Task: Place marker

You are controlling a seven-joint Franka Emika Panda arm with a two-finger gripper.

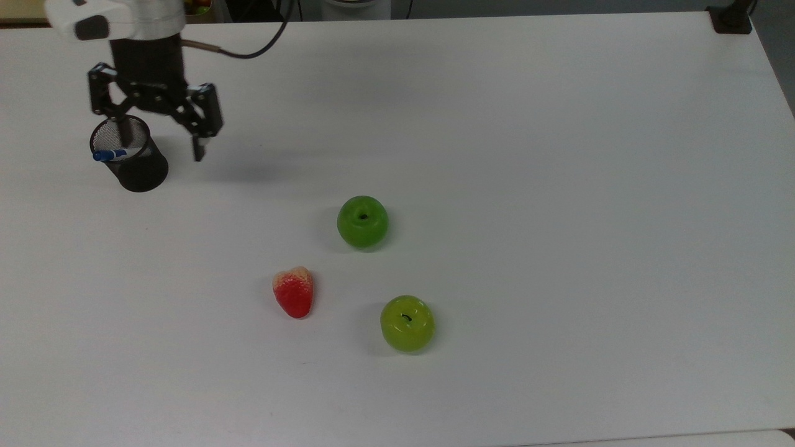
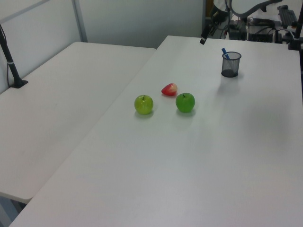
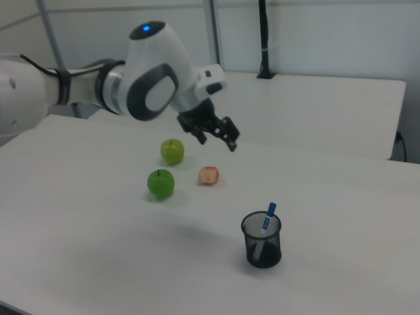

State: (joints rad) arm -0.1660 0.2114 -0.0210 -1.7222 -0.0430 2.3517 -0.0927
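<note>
Black two-finger gripper [image 1: 163,140]: fingers spread, empty, raised. Slim white blue-capped marker [image 3: 265,226]: leaning inside black mesh cup [image 3: 262,244].

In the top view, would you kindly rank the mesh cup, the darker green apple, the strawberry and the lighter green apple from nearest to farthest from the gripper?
From the gripper, which is open:
1. Mesh cup, just to the top view's left, holding the marker.
2. Darker green apple, toward the table's middle.
3. Strawberry, lower in the picture.
4. Lighter green apple, lowest and farthest to the top view's right.
</note>
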